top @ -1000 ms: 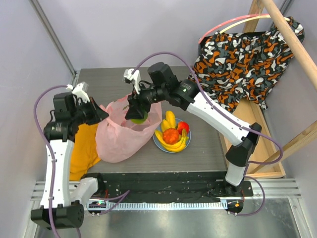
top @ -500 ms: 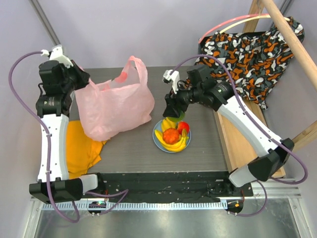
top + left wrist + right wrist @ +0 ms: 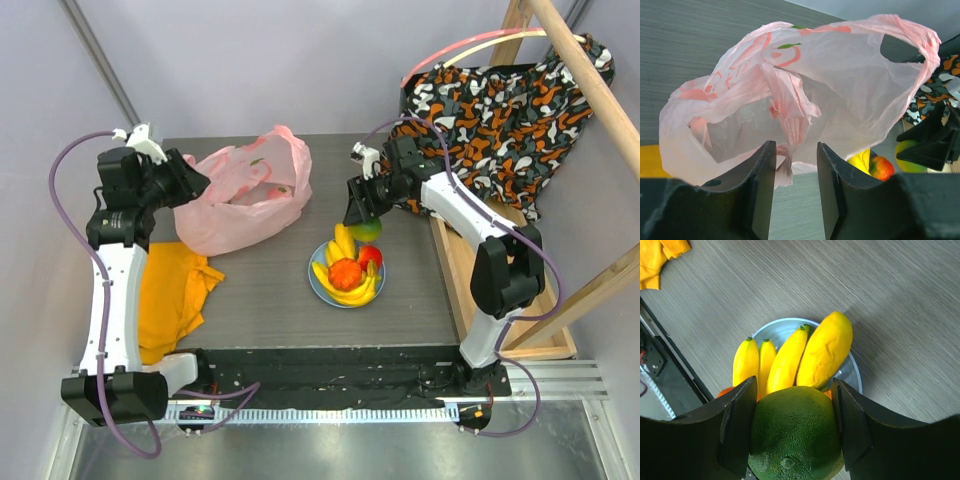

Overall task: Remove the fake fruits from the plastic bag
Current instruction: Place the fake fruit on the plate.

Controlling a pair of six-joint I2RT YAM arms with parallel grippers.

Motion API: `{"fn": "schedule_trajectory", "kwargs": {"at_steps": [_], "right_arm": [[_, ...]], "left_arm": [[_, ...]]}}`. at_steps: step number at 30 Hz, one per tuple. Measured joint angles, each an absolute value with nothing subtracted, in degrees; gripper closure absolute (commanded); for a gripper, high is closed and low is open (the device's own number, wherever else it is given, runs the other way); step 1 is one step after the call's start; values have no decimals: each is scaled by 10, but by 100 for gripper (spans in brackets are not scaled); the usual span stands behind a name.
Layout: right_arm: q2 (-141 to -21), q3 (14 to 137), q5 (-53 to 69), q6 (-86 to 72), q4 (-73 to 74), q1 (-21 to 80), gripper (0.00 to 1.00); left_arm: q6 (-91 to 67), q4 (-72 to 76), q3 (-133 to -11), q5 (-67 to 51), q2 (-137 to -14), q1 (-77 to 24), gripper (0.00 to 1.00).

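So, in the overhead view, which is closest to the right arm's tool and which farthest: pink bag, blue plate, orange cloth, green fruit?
1. The green fruit, gripped in the right tool itself.
2. The blue plate, just below, toward the arm bases.
3. The pink bag, lying to the left.
4. The orange cloth, at the table's far left edge.

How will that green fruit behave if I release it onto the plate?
Likely rolls: the green fruit looks round, and the plate beneath is already piled with curved bananas, leaving no flat seat. Its pebbled skin probably aids grip; the right end effector spans it squarely.
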State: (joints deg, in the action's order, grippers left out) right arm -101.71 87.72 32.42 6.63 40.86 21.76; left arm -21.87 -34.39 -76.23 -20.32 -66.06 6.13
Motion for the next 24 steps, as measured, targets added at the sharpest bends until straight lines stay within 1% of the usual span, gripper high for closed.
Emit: {"fn": "schedule_trajectory", "kwargs": {"at_steps": [12,15,24], "right_arm": [[-1067,856,347,-18,358,221,76],[-1069,839,347,-29,356,221,73],[-1069,801,352,-60,336,224,71]], "left_arm": [[-219,-343,-740,-219,-629,66,55],[-219,-342,-728,-223,-626,69,55],[-221,-341,-713,-229,-623,76,54]]}}
